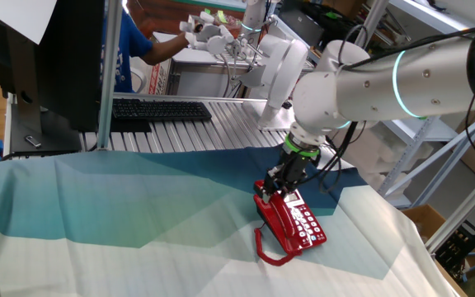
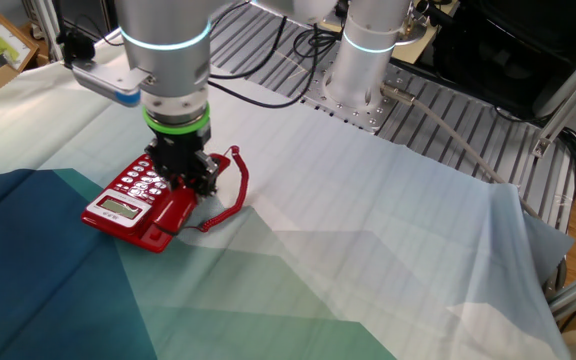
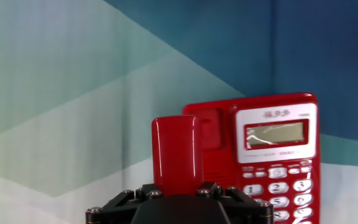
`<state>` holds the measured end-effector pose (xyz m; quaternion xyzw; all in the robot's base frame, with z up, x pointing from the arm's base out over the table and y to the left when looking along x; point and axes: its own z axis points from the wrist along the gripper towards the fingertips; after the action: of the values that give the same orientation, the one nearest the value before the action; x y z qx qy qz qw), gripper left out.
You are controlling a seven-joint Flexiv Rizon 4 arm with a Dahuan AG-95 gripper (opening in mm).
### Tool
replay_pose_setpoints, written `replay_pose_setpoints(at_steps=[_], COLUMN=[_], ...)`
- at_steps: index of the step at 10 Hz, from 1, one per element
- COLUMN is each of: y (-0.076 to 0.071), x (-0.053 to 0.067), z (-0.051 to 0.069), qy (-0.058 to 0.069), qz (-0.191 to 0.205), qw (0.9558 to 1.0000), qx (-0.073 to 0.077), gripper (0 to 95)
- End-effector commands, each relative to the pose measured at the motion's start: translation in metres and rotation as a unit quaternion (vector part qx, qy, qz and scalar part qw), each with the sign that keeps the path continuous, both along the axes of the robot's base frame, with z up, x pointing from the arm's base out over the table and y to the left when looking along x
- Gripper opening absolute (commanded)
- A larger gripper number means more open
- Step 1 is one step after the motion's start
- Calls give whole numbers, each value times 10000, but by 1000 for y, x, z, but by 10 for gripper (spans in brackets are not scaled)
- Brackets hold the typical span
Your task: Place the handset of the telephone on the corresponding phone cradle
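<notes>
Hand view, L to R: handset (image 3: 176,152) at lower center, clamped in gripper (image 3: 178,200), just left of and overlapping telephone (image 3: 260,155). Phone cradle (image 3: 211,134) strip partly visible beside it. Keypad, display at lower right.

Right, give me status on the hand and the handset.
Hand shut on handset, pointing down over telephone. Handset just beside phone cradle, not seated. Nothing in the way; red cord trails clear on the cloth.
</notes>
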<state>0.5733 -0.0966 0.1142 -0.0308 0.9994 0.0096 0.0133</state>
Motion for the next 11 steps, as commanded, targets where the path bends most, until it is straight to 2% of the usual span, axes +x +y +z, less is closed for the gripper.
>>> replay_pose_setpoints(at_steps=[1,3,7,11], y=[-4,-12,-26,-29], x=[-2,0,8,12], z=[0,-1,3,-10], qy=[-24,-25,84,74], qz=[-23,3,-119,-231], qw=[10000,10000,9999,9997], qx=[-34,-29,-40,45], gripper=[0,0,0,0])
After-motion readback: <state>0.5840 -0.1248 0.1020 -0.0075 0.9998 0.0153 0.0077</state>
